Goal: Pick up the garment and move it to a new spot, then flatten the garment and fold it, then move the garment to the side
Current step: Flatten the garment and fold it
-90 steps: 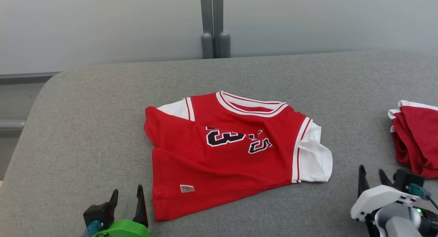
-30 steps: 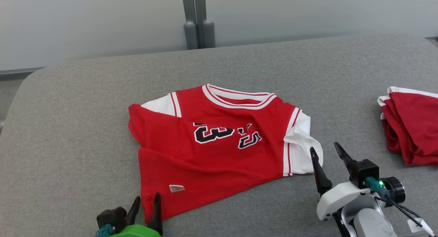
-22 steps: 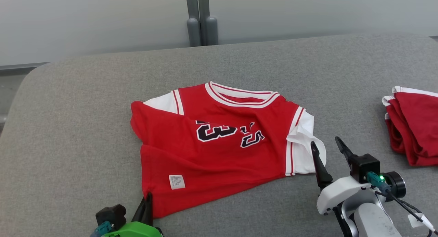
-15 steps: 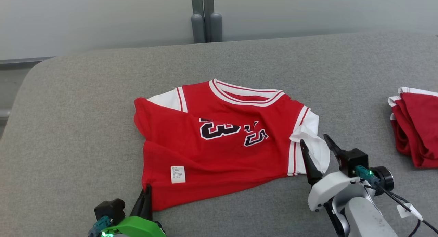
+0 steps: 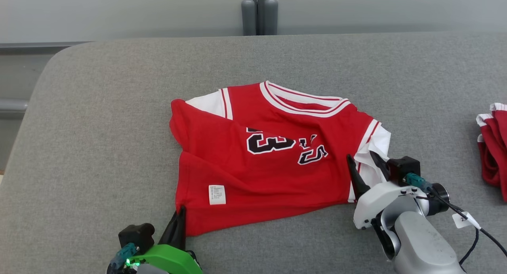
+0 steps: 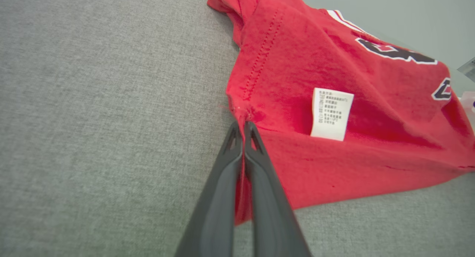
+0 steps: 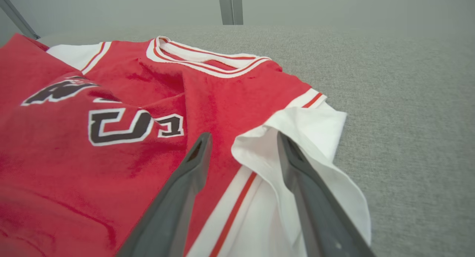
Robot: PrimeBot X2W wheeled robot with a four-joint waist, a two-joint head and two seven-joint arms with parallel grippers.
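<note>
A red jersey [image 5: 273, 167] with white sleeves, a striped collar and black numerals lies rumpled on the grey cushion [image 5: 99, 127], a white care label [image 5: 217, 195] showing near its hem. My left gripper [image 5: 180, 218] is shut on the jersey's near-left hem corner, seen pinched between the fingers in the left wrist view [image 6: 241, 125]. My right gripper [image 5: 362, 160] stands open over the white right sleeve [image 7: 297, 138], one finger on each side of the sleeve's raised fold.
A second red and white garment [image 5: 493, 147] lies bunched at the cushion's right edge. A grey post [image 5: 259, 12] stands behind the cushion against a pale wall. Bare grey fabric spreads to the left and behind the jersey.
My left gripper closed on the hem corner and the label came into fuller view. My right gripper advanced onto the white sleeve. The camera shifted too.
</note>
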